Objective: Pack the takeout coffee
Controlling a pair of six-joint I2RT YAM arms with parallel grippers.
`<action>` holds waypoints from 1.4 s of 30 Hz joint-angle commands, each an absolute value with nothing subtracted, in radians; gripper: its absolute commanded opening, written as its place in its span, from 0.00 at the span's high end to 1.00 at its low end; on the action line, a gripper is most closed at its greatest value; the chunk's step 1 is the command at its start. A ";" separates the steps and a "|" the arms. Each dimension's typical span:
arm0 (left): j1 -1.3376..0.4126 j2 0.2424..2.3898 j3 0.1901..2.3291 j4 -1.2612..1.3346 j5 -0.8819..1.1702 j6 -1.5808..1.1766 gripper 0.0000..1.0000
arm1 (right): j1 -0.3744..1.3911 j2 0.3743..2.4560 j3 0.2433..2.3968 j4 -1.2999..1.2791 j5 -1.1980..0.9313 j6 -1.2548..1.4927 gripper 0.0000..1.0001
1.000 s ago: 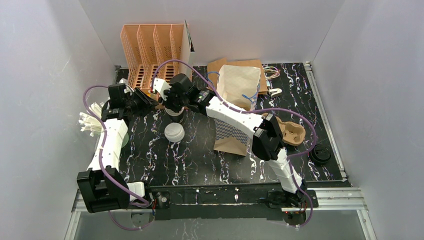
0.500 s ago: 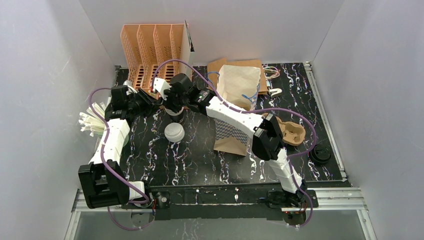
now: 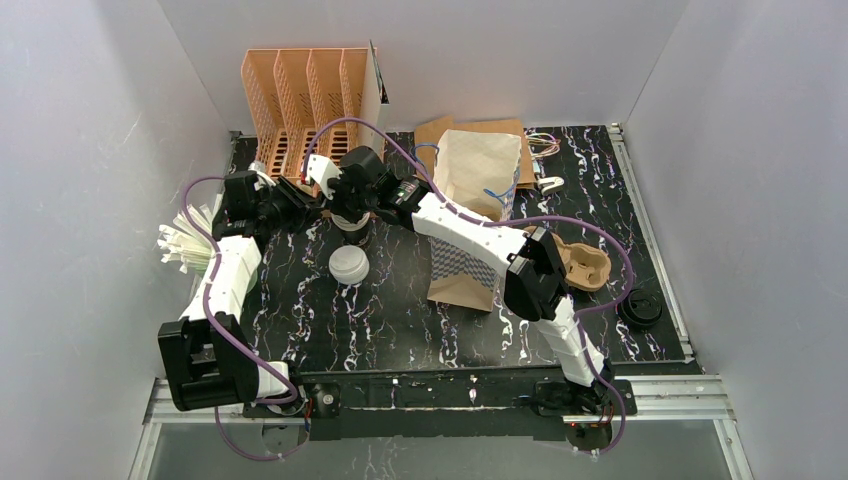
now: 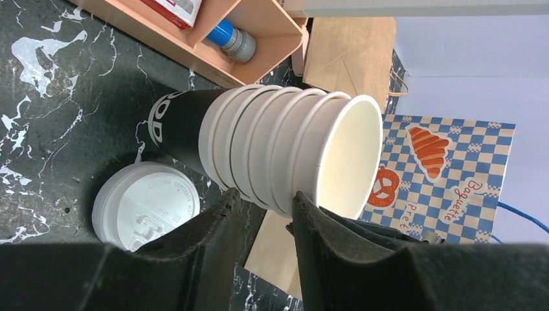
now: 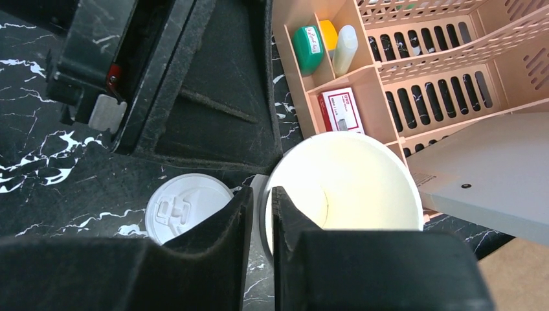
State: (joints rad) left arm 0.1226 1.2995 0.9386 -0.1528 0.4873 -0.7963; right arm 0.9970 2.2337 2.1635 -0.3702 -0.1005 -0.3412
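Observation:
A stack of nested white paper cups [image 4: 272, 149], the lowest one black [image 4: 178, 126], stands at the back left [image 3: 350, 222]. My left gripper [image 4: 262, 197] is at its side, the two fingers part open beside several cup rims. My right gripper [image 5: 259, 194] pinches the wall of the top cup [image 5: 349, 181], one finger inside and one outside. A white lid [image 3: 349, 264] lies flat on the table just in front of the stack, also visible as the lid [image 4: 145, 204] and the lid [image 5: 184, 207]. The brown pulp tray [image 3: 585, 265] sits at the right, behind my right arm.
A peach organiser rack [image 3: 305, 100] stands right behind the stack. Brown paper bags [image 3: 475, 165] and a blue checkered bag [image 3: 460, 270] lie in the middle. A black lid [image 3: 640, 308] rests near the right edge. White straws [image 3: 185, 240] fan out at the left edge.
My left gripper has moved right, up to the side of the cup stack. The right gripper has stayed on the top cup, and the loose lid has not moved.

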 commanded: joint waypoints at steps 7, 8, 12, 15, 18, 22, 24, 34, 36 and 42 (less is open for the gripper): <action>0.127 1.325 0.924 -0.125 0.508 -0.801 0.67 | 1.002 2.176 2.180 -0.331 -0.087 -0.338 0.99; 0.128 1.327 0.923 -0.121 0.508 -0.799 0.67 | 1.001 2.176 2.181 -0.331 -0.087 -0.337 0.99; 0.128 1.340 0.914 -0.114 0.509 -0.794 0.67 | 1.002 2.170 2.180 -0.328 -0.092 -0.335 0.99; 0.128 1.347 0.904 -0.107 0.505 -0.793 0.67 | 1.001 2.162 2.181 -0.327 -0.092 -0.336 0.99; 0.128 1.355 0.898 -0.103 0.503 -0.791 0.67 | 1.002 2.156 2.190 -0.327 -0.091 -0.336 0.99; 0.128 1.361 0.897 -0.102 0.505 -0.791 0.67 | 1.002 2.149 2.206 -0.329 -0.085 -0.336 0.99; 0.127 1.357 0.900 -0.101 0.505 -0.791 0.68 | 1.002 2.148 2.214 -0.333 -0.075 -0.337 0.99; 0.125 1.348 0.918 -0.122 0.493 -0.794 0.67 | 1.001 2.135 2.240 -0.344 -0.054 -0.342 0.99; 0.121 1.347 0.921 -0.124 0.492 -0.795 0.67 | 1.002 2.133 2.237 -0.344 -0.051 -0.342 0.99; 0.115 1.343 0.928 -0.124 0.494 -0.799 0.67 | 1.002 2.132 2.221 -0.346 -0.044 -0.342 0.72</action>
State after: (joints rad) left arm 0.1204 1.3464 0.9237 -0.0761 0.5045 -0.8047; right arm 0.9962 2.2230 2.1708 -0.3981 -0.0544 -0.3389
